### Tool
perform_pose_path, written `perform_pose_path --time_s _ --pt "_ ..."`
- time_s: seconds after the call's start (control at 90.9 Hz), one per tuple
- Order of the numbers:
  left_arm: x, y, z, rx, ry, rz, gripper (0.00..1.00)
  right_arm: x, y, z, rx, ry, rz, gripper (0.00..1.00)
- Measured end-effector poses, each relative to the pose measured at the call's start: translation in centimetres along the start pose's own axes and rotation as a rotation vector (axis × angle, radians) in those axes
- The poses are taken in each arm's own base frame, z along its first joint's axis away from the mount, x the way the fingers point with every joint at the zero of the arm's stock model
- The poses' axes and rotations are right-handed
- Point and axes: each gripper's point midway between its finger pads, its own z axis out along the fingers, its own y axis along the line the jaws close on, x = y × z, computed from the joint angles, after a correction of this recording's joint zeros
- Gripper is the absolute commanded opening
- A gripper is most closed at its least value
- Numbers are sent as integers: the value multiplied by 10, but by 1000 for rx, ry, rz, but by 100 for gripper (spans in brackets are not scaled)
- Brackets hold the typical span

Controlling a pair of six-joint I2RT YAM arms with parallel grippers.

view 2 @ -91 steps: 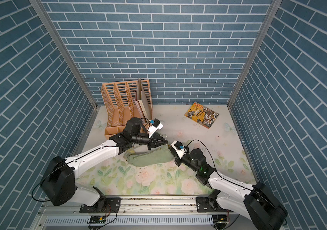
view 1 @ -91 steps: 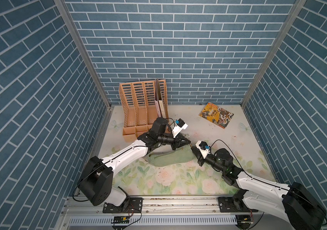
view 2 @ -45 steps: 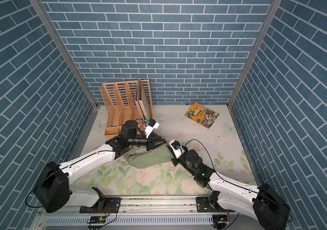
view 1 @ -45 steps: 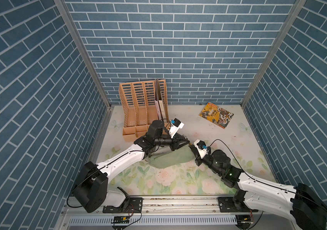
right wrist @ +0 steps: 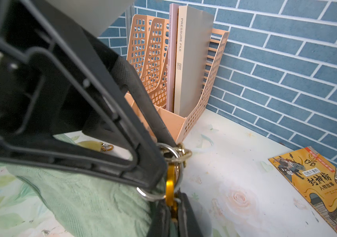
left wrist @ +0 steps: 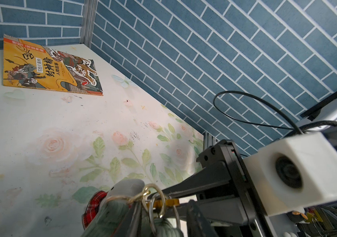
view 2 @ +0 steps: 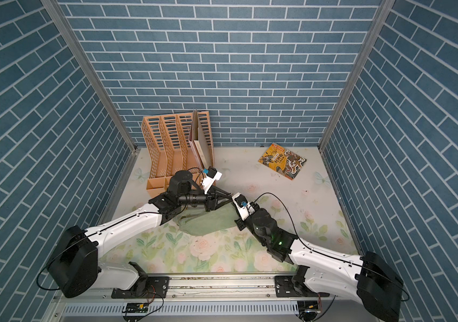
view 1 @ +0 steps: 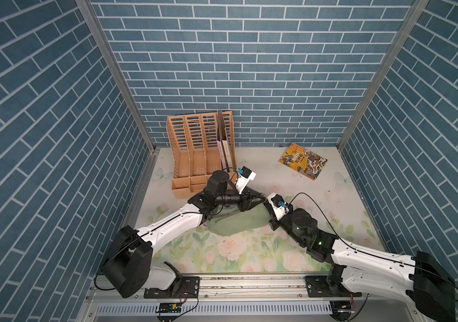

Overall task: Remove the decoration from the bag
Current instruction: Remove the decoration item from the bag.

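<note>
While the orange clip (right wrist: pixel 170 187) on the bag (view 1: pixel 239 224) is pinched by the right jaws, the left jaws are seen narrowly apart

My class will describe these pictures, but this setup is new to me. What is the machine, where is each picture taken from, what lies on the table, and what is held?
Two robot arms stand at a flowery table inside blue brick walls. Both top views look down from two overhead cameras; each wrist view comes from a camera on an arm, near its tool. On the table lie a green bag, an orange file rack with folders, and a picture book. The right tool is shut on an orange clasp among metal rings at the bag's end. The left tool is there too, jaws apart; whether it grips anything is unclear. A plaid charm sits beside the rings.
</note>
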Motion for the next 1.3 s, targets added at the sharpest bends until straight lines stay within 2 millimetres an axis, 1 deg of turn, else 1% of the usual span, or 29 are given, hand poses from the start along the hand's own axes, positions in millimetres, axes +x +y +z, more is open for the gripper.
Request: perform_pose_path --time_s 0.154,0.275,0.352,0.462,0.528,0.649,0.726,0.814,0.858,0.957,1.023,1.298 --pt "4 2 0 -3 6 -9 39 3 -3 -1 20 17 -19 0" --pt "7 3 0 -3 5 -21 36 5 -3 -1 26 26 -28 0" --pt "9 3 0 -1 1 -30 36 3 -3 -1 28 28 -34 0" --pt "10 3 0 7 -8 -41 42 -3 -3 -1 33 15 -42 0" --pt "12 3 0 11 -10 -49 43 -8 -4 -1 34 7 -45 0" --pt "14 4 1 15 -11 -64 38 -16 -3 0 34 -7 -44 0" --pt "14 5 2 18 -14 -65 33 -17 -3 -1 32 -10 -49 0" --pt "14 5 4 23 -16 -67 32 -16 -2 -1 31 -7 -58 0" --pt "14 5 4 27 -17 -69 33 -16 -3 -1 33 -6 -60 0" --pt "14 5 6 38 -18 -73 44 -16 -4 -1 38 -5 -65 0" --pt "13 4 6 43 -19 -75 47 -16 -4 -1 39 -6 -69 0" --pt "11 -2 6 76 -29 -8 48 -21 -3 -5 23 -8 -119 0"
